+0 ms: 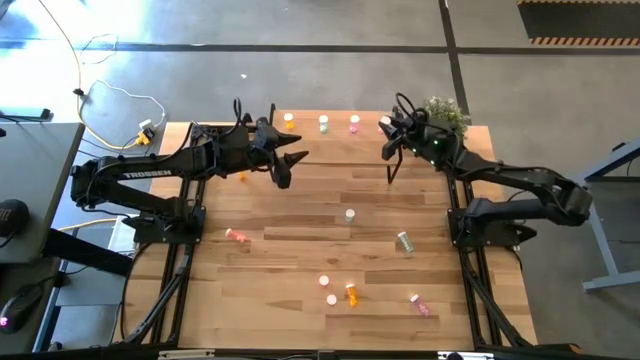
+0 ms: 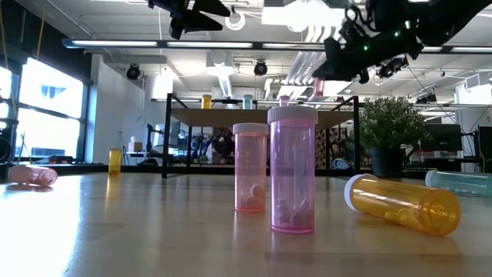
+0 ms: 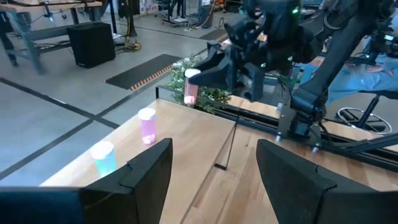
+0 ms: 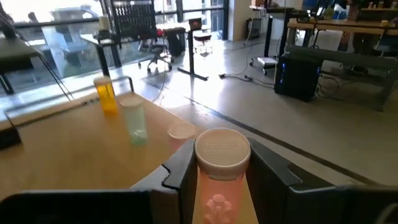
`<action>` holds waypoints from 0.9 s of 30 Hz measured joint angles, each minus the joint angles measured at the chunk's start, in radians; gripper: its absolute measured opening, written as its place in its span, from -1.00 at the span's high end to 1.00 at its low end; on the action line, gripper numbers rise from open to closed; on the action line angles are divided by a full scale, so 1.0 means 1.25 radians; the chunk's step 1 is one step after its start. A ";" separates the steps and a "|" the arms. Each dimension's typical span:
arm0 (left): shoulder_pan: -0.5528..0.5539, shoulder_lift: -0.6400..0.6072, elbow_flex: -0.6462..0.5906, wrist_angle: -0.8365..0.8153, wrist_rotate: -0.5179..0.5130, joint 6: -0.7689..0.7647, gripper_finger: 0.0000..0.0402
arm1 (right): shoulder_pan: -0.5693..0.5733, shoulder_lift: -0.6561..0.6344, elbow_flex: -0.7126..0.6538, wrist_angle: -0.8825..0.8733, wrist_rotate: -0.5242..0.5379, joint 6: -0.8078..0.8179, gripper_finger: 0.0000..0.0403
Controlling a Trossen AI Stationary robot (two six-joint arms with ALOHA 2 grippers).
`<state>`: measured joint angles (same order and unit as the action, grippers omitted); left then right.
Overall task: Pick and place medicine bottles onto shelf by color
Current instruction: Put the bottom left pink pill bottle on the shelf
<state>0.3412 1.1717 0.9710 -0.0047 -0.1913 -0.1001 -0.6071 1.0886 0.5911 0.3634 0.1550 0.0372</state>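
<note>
The shelf (image 1: 330,150) runs along the table's far edge. On it stand an orange bottle (image 1: 289,121), a green one (image 1: 324,124) and a pink one (image 1: 354,123), all upright. My right gripper (image 1: 388,132) is at the row's right end, shut on another pink bottle (image 4: 222,171). My left gripper (image 1: 292,160) hovers open over the shelf's front edge, near the orange bottle, holding nothing. Several more bottles remain on the tabletop: a green one (image 1: 350,214) upright, a green one (image 1: 404,241) lying, a pink one (image 1: 236,236) lying, and a pink and orange cluster (image 1: 338,292). My right gripper pinches the pink bottle's body just under its white cap (image 4: 222,152), one finger on each side. The fingers (image 3: 217,71) come from the table's right side. The bottle stands upright in the hold (image 3: 191,87). I cannot tell whether its base touches the shelf.
A potted plant (image 1: 445,110) stands at the shelf's right end, just behind my right gripper. A pink bottle (image 1: 420,304) lies near the table's near right corner. A small orange bottle (image 1: 243,177) stands below the left arm. Bare wood lies between the shelf and the scattered bottles.
</note>
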 joint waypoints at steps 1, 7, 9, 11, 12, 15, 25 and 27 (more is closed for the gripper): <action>0.000 0.000 0.000 -0.002 -0.001 0.000 -0.11 | -0.010 0.009 0.000 -0.003 -0.012 -0.014 0.49; 0.000 0.000 0.000 -0.025 -0.004 0.000 -0.11 | -0.055 0.066 0.002 0.001 -0.074 -0.064 0.49; 0.000 0.000 -0.001 -0.027 -0.004 0.000 -0.11 | -0.063 0.075 0.002 0.005 -0.083 -0.064 0.49; 0.000 0.000 -0.001 -0.027 -0.005 0.000 -0.11 | -0.065 0.077 0.002 0.006 -0.083 -0.067 0.49; 0.000 0.000 -0.001 -0.027 -0.005 0.000 -0.11 | -0.066 0.077 0.002 0.006 -0.082 -0.070 0.49; 0.000 0.000 -0.001 -0.027 -0.006 0.003 -0.11 | -0.077 0.077 0.002 0.004 -0.084 -0.065 0.49; 0.000 0.000 -0.001 -0.027 -0.027 0.021 -0.11 | -0.107 0.085 0.003 -0.003 -0.125 -0.051 0.49; 0.000 0.000 -0.001 -0.027 -0.027 0.021 -0.11 | -0.107 0.094 0.003 -0.002 -0.125 -0.051 0.49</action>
<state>0.3412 1.1721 0.9703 -0.0380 -0.2245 -0.0742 -0.7403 1.2064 0.5953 0.3610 -0.0017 -0.0265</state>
